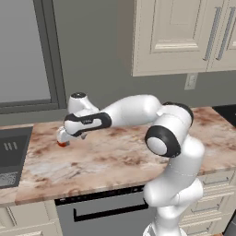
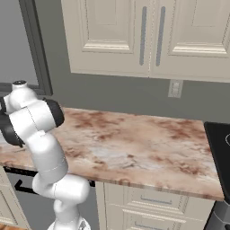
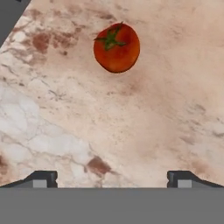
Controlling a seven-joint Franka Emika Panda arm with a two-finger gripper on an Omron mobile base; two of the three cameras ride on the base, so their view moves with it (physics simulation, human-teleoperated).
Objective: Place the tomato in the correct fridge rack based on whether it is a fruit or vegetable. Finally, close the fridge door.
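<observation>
The tomato (image 3: 117,47), red and round with a green stem, lies on the marble counter (image 3: 131,122) toward the top of the hand view. My gripper (image 3: 111,177) is open above the counter, its two dark fingertips (image 3: 41,178) set wide apart and short of the tomato, nothing between them. In the left base view the hand (image 1: 69,135) hangs low over the counter's left part, with a sliver of the tomato (image 1: 62,144) showing red just under it. The fridge is out of view.
A dark sink (image 1: 11,154) lies left of the counter (image 1: 120,156). Cream wall cabinets (image 1: 184,32) hang above, a window (image 1: 23,50) sits at the back left, and a black cooktop (image 2: 220,143) borders the counter's right end. Drawers and a dishwasher front (image 1: 106,209) are below.
</observation>
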